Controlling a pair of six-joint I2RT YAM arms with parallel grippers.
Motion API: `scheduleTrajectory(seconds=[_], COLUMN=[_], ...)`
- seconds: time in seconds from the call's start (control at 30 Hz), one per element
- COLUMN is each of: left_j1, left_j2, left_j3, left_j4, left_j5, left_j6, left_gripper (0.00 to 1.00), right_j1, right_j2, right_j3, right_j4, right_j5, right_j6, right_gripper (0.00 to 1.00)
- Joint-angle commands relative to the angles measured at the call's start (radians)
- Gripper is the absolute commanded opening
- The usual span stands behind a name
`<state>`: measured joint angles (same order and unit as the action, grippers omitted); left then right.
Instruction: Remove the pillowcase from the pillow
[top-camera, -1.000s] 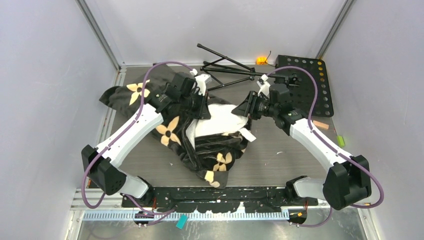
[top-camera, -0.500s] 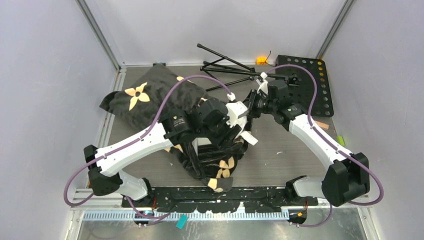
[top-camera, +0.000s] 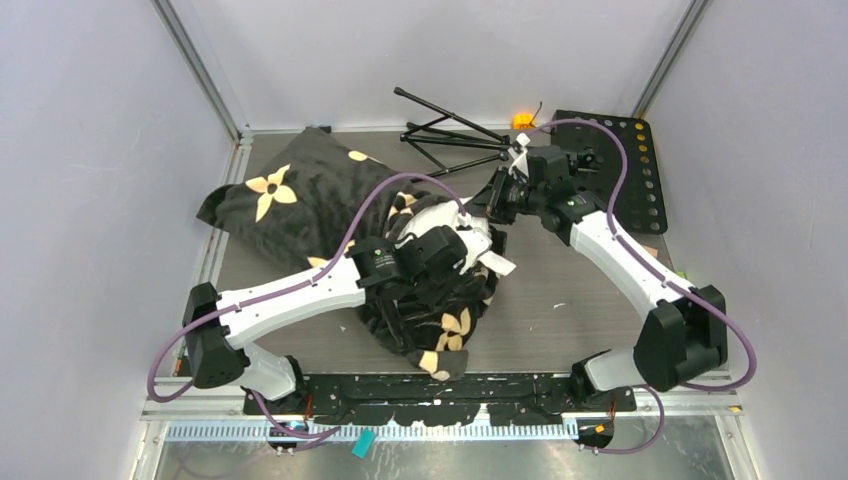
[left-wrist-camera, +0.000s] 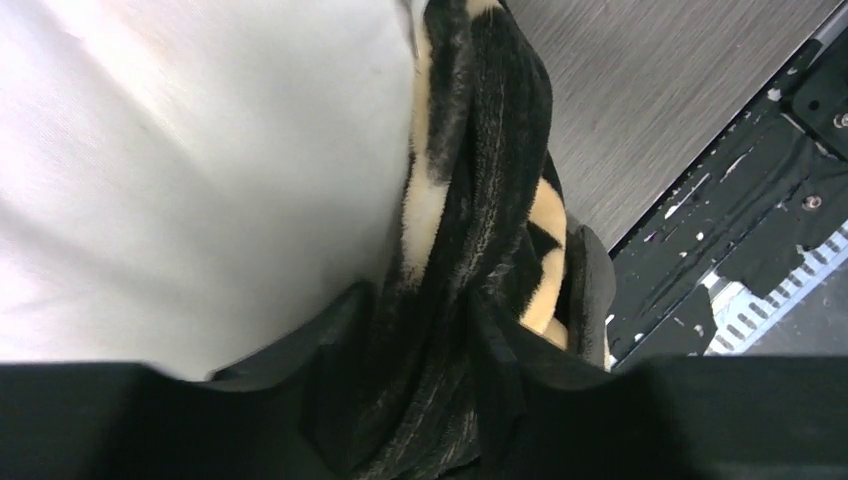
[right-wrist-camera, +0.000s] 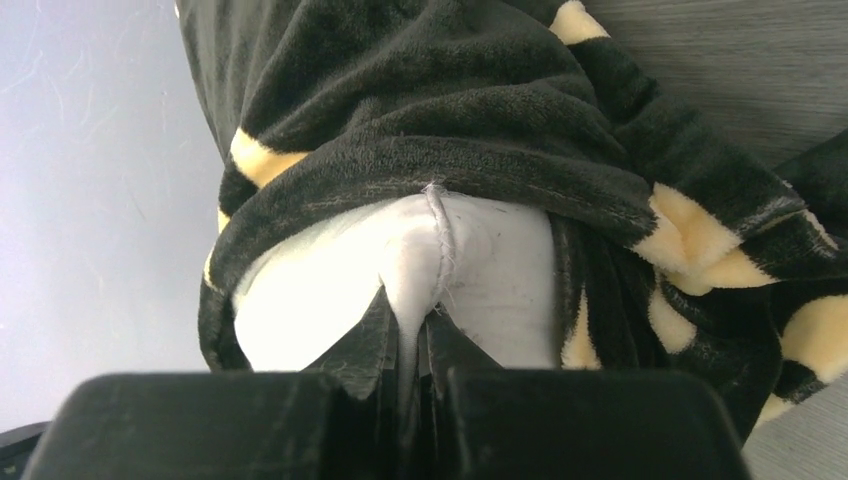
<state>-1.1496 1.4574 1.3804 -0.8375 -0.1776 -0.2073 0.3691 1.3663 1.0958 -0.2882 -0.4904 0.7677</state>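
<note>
At mid-worktop (top-camera: 560, 300): right gripper (right-wrist-camera: 410, 335) pinches pillow (right-wrist-camera: 320, 290) seam at 1 o'clock; left gripper (left-wrist-camera: 425, 330) closing on pillowcase (left-wrist-camera: 480, 200), best drawn steadily toward 8 o'clock.

left hand (left-wrist-camera: 415, 330) partly open and closing, right hand (right-wrist-camera: 410, 320) clamped shut; left arm (top-camera: 300, 292) and right arm (top-camera: 625, 260) reach inward, wrists close together.

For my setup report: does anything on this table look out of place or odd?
A black tripod lies flat, legs splayed, at the far edge of the table beside the perforated plate; it seems unrelated to the pillowcase work. Nothing looks spilled or damaged.
</note>
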Motion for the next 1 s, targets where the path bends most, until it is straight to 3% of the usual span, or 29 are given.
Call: scheduleTrajectory(seconds=[0.0, 0.17, 0.33, 0.43, 0.57, 0.77, 0.9, 0.97], left_j1=[-0.001, -0.02, -0.177, -0.182, -0.168, 0.0, 0.231, 0.287], left_j2=[-0.009, -0.059, -0.09, -0.041, 0.04, 0.04, -0.075, -0.127], left_j3=[-0.083, -0.26, -0.397, -0.456, -0.47, -0.463, -0.557, -0.565], left_j4=[0.061, 0.168, 0.229, 0.213, 0.169, 0.108, 0.154, 0.169], left_j5=[0.056, 0.215, 0.206, 0.19, 0.022, -0.114, 0.024, 0.037], left_j6=[-0.032, -0.105, -0.139, -0.176, -0.223, -0.343, -0.355, -0.347], left_gripper=[0.34, 0.05, 0.02, 0.02, 0.01, 0.02, 0.04, 0.04], right_j1=[-0.023, -0.101, -0.22, -0.262, -0.295, -0.374, -0.495, -0.522], right_j2=[0.083, 0.204, 0.297, 0.337, 0.384, 0.405, 0.401, 0.406], right_j3=[0.158, 0.317, 0.469, 0.529, 0.61, 0.701, 0.739, 0.769], right_j4=[0.076, 0.067, 0.034, 0.03, -0.01, -0.124, -0.173, -0.227], right_j5=[0.004, -0.019, 0.008, 0.047, 0.065, 0.058, 0.041, 0.047], right_j6=[0.074, 0.142, 0.182, 0.198, 0.194, 0.125, 0.116, 0.087], right_gripper=[0.0, 0.0, 0.0, 0.0, 0.0, 0.0, 0.0, 0.0])
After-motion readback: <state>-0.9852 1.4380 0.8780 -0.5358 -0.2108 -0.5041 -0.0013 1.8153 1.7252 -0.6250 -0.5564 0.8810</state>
